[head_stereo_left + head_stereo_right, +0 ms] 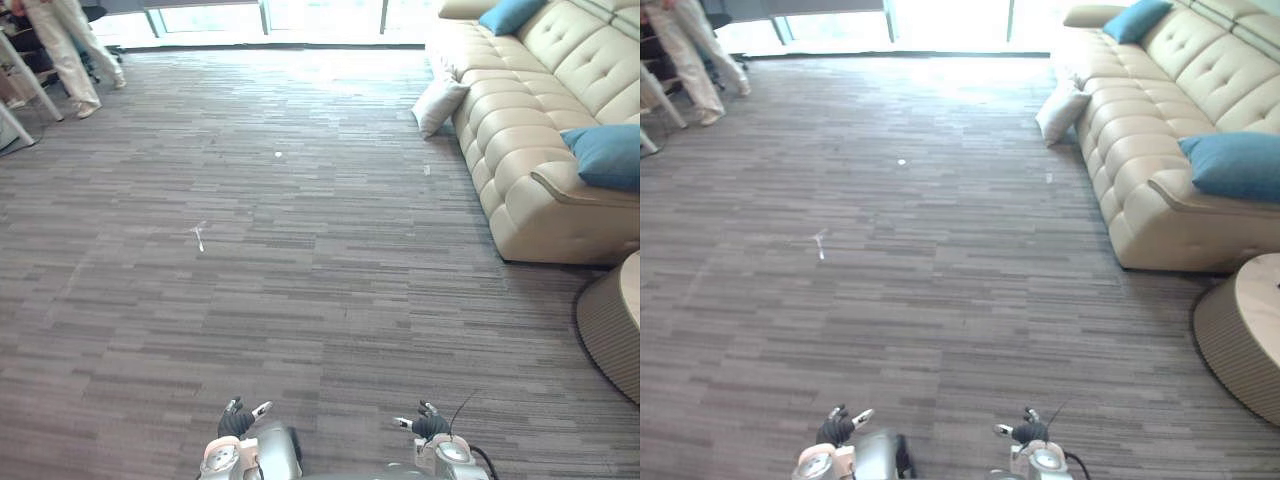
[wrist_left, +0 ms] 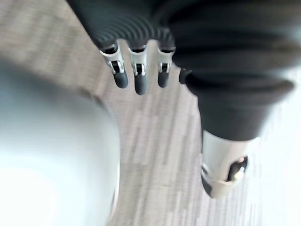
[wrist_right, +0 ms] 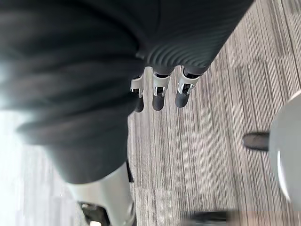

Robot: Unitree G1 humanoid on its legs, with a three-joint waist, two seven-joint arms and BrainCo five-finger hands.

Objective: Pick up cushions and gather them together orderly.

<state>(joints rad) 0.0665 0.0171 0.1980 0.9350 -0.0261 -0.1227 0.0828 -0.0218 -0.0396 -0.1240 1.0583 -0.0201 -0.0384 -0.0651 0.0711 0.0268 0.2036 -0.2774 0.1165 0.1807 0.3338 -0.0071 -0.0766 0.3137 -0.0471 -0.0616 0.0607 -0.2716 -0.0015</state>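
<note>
Holding left hand [image 1: 238,420] & right hand [image 1: 428,424] low, both empty, fingers loose & apart. Spotting white cushion [image 1: 438,103] on floor, leaning vs sofa [image 1: 540,190], well ahead & off right, so nearer right hand. Noting blue cushion [image 1: 608,155] on sofa's near end.

Left hand [image 1: 238,420] low, relaxed, empty; right hand [image 1: 425,424] likewise

Lost the near blue cushion [image 1: 606,156], sofa [image 1: 530,130] and round table [image 1: 610,330] partly past the right edge; saw a person [image 1: 68,45] cut off above the waist.
</note>
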